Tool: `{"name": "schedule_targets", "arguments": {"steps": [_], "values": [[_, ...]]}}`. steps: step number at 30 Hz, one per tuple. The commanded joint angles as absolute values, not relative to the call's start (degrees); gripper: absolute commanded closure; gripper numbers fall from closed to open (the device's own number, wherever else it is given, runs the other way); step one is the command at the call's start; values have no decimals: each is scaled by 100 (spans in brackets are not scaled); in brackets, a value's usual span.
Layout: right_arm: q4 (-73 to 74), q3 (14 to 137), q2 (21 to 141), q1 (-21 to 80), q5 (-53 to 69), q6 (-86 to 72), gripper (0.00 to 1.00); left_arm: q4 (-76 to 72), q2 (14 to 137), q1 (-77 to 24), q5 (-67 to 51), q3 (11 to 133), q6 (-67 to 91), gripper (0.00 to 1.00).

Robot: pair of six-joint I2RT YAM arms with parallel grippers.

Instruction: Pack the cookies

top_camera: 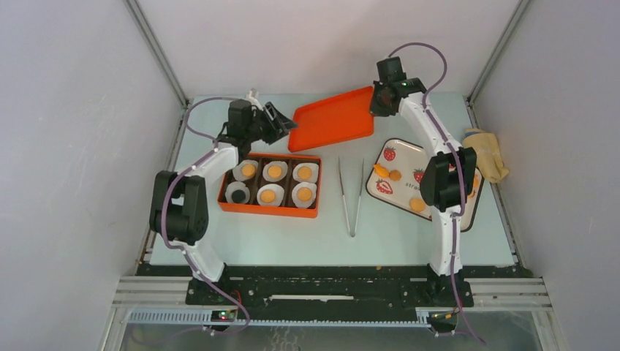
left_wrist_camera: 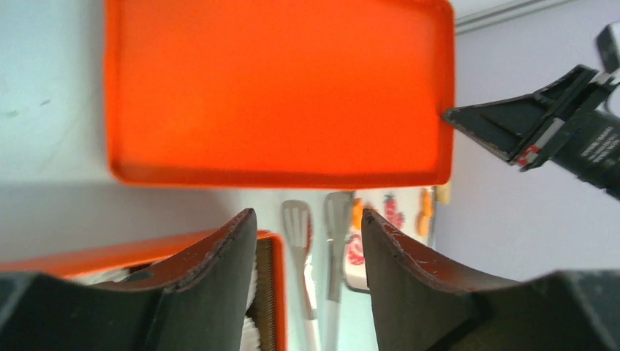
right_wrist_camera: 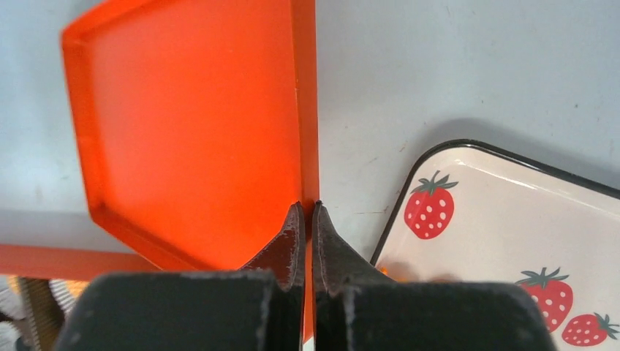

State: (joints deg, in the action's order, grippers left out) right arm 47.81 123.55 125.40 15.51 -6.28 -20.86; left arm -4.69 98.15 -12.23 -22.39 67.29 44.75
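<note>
- Now, the orange box (top_camera: 269, 211) sits left of the worktop's (top_camera: 292, 241) middle. It has three long compartments with two white paper cups (top_camera: 305, 194) in each. Five cups carry one of the cookies (top_camera: 275, 171); the near-left cup shows a dark centre.
- The loose cookies (top_camera: 395, 175) lie on the strawberry tray (top_camera: 406, 155) by the right edge; they are small, flat and orange-yellow.
- The right hand (right_wrist_camera: 307, 208) is pinched narrow on the right rim of the orange lid (top_camera: 333, 117), near the far edge.
- The left hand (left_wrist_camera: 307, 219) stands wide, holding nothing, near the lid's left edge.
- The tongs (top_camera: 352, 228) lie in the open strip between box and tray.
</note>
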Motion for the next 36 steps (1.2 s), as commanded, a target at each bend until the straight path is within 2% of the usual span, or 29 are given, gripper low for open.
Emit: {"name": "schedule_targets", "arguments": {"steps": [1,6,11,14,16,21,25,30,36], "values": [[4785,12664,12121,1572,-79,-2180,100,-1295,10307,-1188,-3183,7396,5202,40],[4885,12572,12003,1692,296,-2253,100,-2186,10871,-1389,-3626,7641,6217,38],[4683,12087,11690,1806,294,-2308,100,-1858,10614,-1850,-3548,7540,5983,37],[4699,11979,11557,1726,304,-2294,100,-1898,10272,-1790,-3482,7195,5918,37],[4759,11894,11467,1670,271,-2233,100,-1692,9992,-1611,-3353,7081,5768,37],[4432,10988,10765,1542,231,-2188,100,-89,9398,-1075,-2565,7256,5048,37],[4267,10481,10371,1395,306,-2222,100,514,9691,-967,-2730,7459,4826,37],[4266,10314,10139,1268,350,-2326,100,-280,10028,-1025,-3490,7152,5548,37],[4232,10302,10162,1161,470,-2774,100,-677,9302,-1816,-3275,6642,5867,37]]}}
